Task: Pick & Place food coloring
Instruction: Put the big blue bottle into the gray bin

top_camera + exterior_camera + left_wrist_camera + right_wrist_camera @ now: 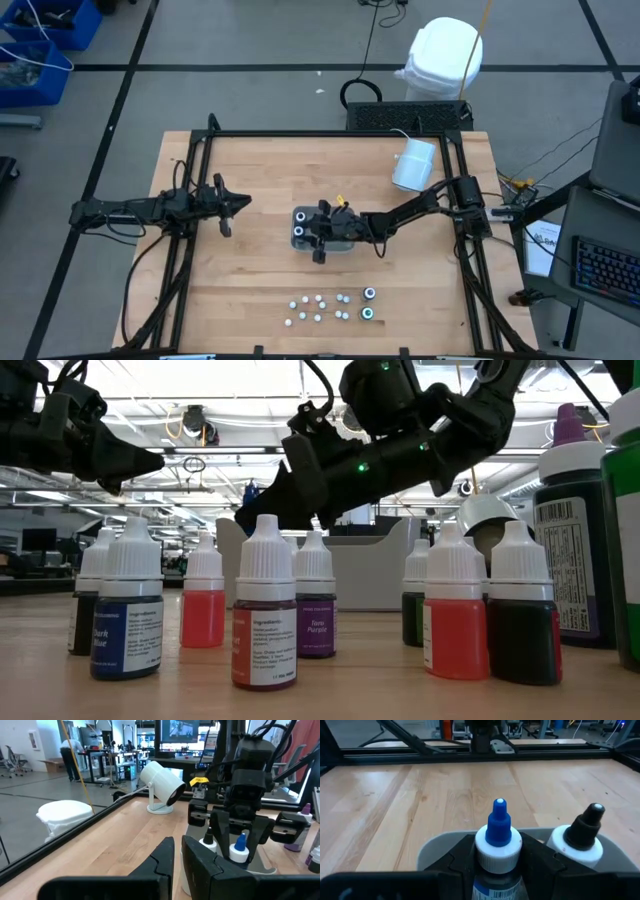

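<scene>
Wooden table (250,260), clear tray (301,240), white cylinder (414,164)

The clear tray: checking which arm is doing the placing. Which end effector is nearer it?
Right. The right end effector is over the clear tray, fingers around a blue-tipped bottle. The left end effector hovers over bare table, off to the tray's left.

Readable in the low view — "Dark Blue" on the left bottle (126,622), "Toro Purple" on the purple bottle (315,605).

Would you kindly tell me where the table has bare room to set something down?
Bare wood lies between the left claw and the tray, and on the table left of the food coloring cluster. It is crowded around that cluster and tray.
</scene>
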